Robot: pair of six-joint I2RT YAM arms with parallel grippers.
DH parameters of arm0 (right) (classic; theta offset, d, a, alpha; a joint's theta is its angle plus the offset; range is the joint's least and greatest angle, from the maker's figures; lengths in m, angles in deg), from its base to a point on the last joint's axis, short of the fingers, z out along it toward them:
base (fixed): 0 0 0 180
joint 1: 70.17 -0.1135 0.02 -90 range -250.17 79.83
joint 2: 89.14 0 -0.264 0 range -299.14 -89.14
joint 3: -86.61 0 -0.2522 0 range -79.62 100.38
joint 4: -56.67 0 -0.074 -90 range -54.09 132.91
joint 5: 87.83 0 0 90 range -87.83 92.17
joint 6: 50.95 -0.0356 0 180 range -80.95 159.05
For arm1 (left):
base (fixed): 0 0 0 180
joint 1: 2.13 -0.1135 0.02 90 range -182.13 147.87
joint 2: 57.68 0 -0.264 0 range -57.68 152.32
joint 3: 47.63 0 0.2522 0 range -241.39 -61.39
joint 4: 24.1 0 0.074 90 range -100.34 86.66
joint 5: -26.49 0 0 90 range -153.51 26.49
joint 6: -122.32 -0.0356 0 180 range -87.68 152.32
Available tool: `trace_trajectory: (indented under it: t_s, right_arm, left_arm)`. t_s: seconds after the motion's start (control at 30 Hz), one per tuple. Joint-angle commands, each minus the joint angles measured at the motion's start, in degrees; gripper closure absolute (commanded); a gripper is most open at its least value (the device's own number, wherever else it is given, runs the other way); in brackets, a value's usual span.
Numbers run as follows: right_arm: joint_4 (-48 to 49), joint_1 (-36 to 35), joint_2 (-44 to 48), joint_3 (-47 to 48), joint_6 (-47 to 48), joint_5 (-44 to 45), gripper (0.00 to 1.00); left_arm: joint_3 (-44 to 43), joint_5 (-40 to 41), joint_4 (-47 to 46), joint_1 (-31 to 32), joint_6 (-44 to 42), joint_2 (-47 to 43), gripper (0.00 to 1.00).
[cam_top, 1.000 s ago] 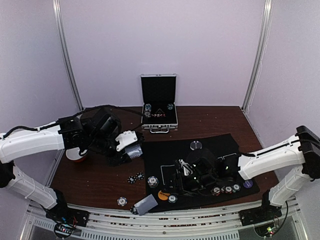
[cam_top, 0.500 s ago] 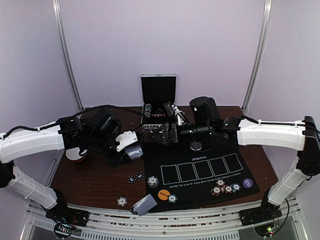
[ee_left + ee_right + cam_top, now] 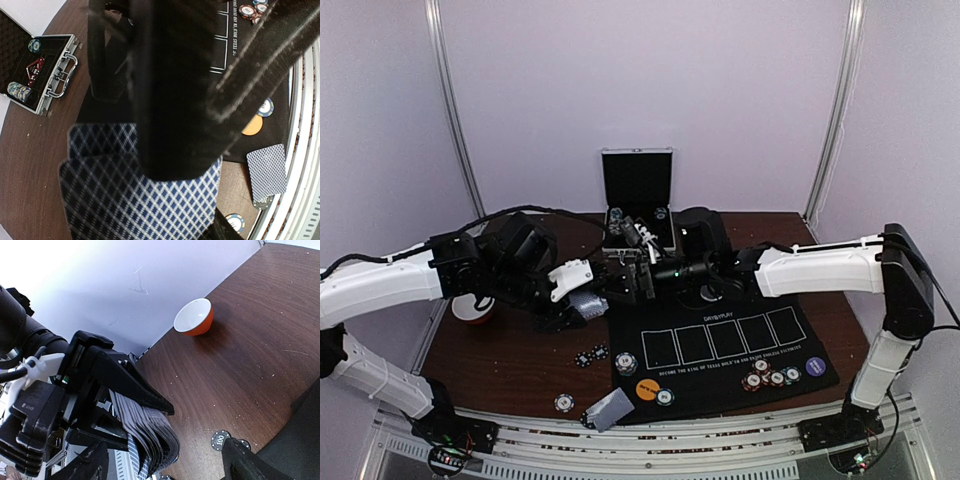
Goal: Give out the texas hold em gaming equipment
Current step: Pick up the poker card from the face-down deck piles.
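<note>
My left gripper [image 3: 582,299] is shut on a deck of blue-diamond-backed playing cards [image 3: 165,200], held edge-on above the brown table just left of the black mat [image 3: 720,350]. My right gripper [image 3: 626,277] has reached across to it and stands open, its dark fingers [image 3: 245,462] on either side of the fanned deck [image 3: 150,432] without touching it. On the mat lie an orange disc [image 3: 647,389], a purple disc [image 3: 815,367] and a cluster of poker chips [image 3: 766,379]. A loose card pile [image 3: 610,408] lies at the front edge.
The open silver case [image 3: 638,215] stands at the back centre, right behind the right arm. A red-and-white bowl [image 3: 475,310] sits under the left arm. Loose chips [image 3: 590,355] lie on the wood, another [image 3: 563,403] near the front rail.
The right arm lifted off the mat's front, swung back and left to the left gripper's deck, and its jaws widened. The left arm and its deck barely moved.
</note>
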State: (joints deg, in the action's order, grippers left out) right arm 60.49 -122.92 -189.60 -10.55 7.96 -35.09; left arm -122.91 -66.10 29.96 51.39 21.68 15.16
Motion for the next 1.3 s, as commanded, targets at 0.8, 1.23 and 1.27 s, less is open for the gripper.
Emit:
trace_trajectory:
  t_s: [0.8, 1.23, 1.27]
  right_arm:
    - [-8.3, -0.2, 1.1, 3.0, 8.3, 5.9, 0.44]
    - [-15.7, -0.4, 3.7, 5.5, 9.5, 5.5, 0.75]
    - [-16.5, -0.3, 4.0, 5.7, 9.8, 5.5, 0.77]
  left_arm:
    - [-1.3, -0.1, -3.2, -0.3, -0.8, -0.1, 0.55]
    - [-0.8, 0.6, -3.2, -0.2, -0.7, -0.1, 0.55]
    - [-0.8, 0.6, -3.2, -0.3, -0.7, -0.1, 0.55]
